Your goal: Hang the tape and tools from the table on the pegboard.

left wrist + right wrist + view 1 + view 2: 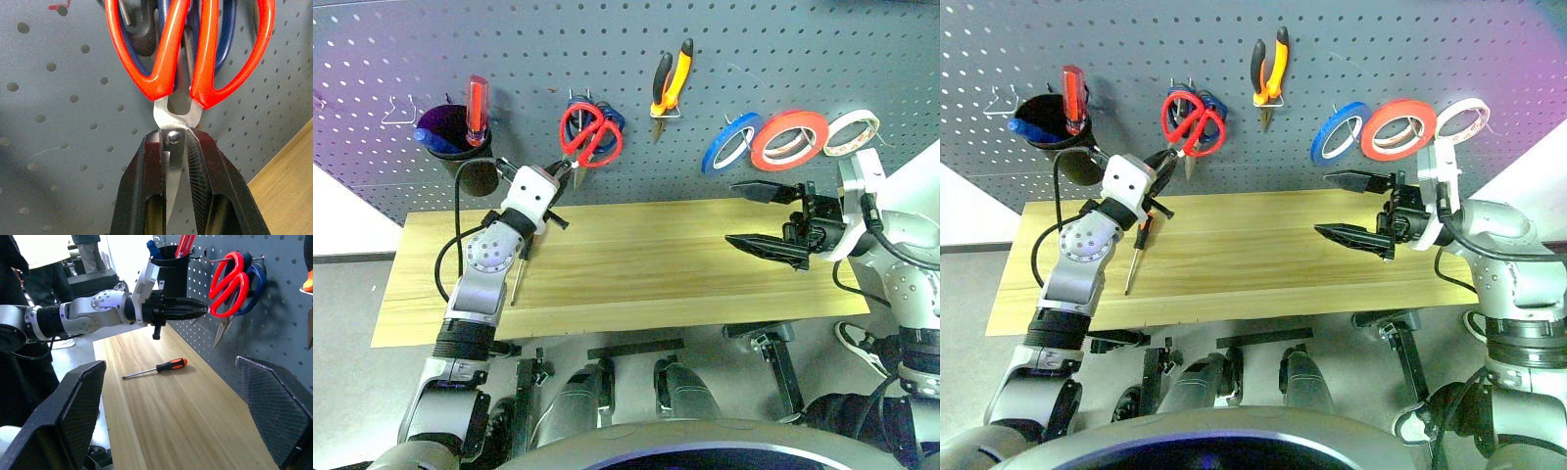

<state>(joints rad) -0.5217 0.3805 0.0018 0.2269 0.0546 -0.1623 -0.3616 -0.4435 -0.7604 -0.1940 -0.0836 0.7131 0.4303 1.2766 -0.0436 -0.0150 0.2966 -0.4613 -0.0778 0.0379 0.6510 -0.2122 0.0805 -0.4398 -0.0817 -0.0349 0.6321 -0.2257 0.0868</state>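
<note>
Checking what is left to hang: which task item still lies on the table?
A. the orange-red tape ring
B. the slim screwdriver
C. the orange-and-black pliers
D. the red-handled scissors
B: the slim screwdriver lies flat on the table, while the tape, scissors and pliers are up on the pegboard.
</note>
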